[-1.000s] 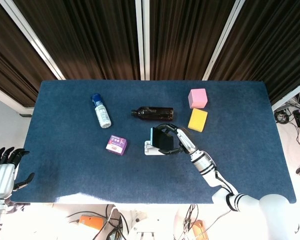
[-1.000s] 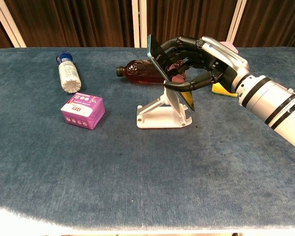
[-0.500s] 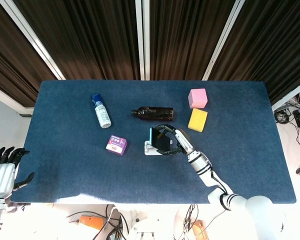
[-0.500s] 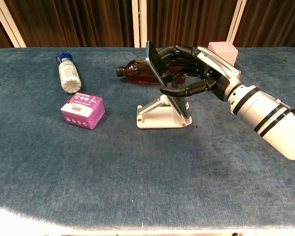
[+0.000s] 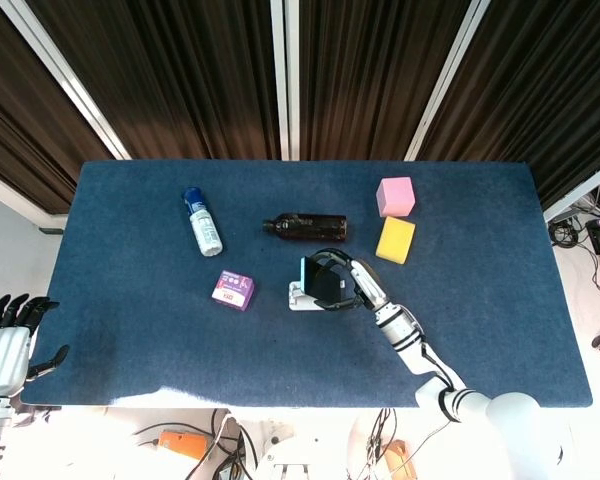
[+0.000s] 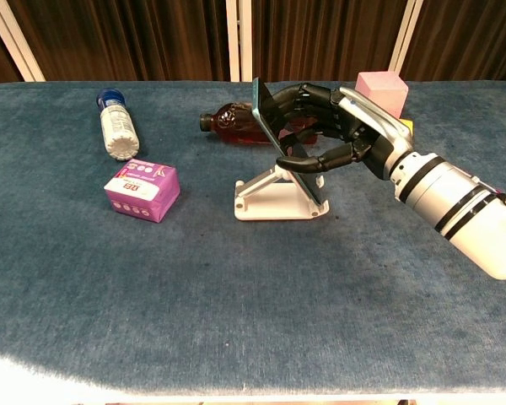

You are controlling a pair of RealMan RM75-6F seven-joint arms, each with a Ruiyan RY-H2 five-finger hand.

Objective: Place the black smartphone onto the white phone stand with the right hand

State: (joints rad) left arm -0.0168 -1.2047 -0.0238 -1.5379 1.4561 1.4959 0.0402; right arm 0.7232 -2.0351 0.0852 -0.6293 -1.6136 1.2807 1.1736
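The right robot hand is wrapped around the black smartphone, tilted against the white phone stand mid-worktop (left robot hand idle, fingers apart); settle the lower edge into the lip before letting go.

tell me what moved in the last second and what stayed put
The right hand lowered the black smartphone against the white phone stand, where it now leans; the hand still grips it. The bottles, boxes, blocks and the left hand stayed put.
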